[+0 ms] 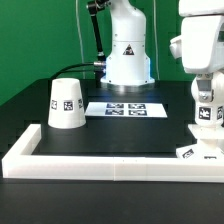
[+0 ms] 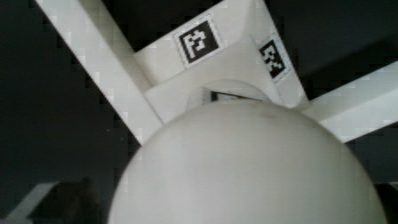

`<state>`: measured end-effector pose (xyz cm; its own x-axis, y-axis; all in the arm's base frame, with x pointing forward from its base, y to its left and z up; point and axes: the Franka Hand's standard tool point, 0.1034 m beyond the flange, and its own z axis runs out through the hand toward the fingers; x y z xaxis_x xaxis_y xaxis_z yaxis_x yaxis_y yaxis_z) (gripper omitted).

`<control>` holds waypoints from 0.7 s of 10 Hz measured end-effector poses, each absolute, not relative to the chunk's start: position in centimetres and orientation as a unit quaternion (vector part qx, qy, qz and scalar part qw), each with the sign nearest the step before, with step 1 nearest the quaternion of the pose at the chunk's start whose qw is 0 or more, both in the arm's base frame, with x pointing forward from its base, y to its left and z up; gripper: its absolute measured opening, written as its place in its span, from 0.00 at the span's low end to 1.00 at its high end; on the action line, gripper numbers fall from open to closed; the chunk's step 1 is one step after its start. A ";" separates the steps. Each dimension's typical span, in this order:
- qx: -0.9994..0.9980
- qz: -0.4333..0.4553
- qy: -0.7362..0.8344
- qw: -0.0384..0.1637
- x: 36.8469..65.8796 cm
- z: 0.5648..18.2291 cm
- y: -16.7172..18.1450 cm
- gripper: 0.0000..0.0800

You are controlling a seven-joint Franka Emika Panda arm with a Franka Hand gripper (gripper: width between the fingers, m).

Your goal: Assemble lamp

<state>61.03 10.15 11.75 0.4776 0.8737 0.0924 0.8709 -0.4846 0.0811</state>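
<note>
The gripper (image 1: 205,104) is down over the bulb (image 2: 249,165), but I cannot tell whether its jaws clamp it. The wrist view shows the bulb just above the tagged base (image 2: 231,65). Only the exterior view shows the shade (image 1: 67,104), well apart at its left.

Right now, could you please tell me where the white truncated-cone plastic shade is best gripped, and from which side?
Probably the narrow upper end of the white truncated-cone plastic shade, coming straight down from above. It stands upright, wide end on the black table, so the top is the slimmest span for the jaws, and nothing crowds it.
</note>
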 end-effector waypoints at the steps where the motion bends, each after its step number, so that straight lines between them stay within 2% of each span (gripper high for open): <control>1: 0.860 0.060 0.507 0.011 61.0 11.7 10.1 0.87; 2: 0.860 0.060 0.507 0.011 61.0 11.7 10.1 0.87; 3: 0.860 0.060 0.507 0.011 61.0 11.7 10.0 0.72; 7: 0.875 0.060 0.480 0.009 61.0 11.7 10.0 0.72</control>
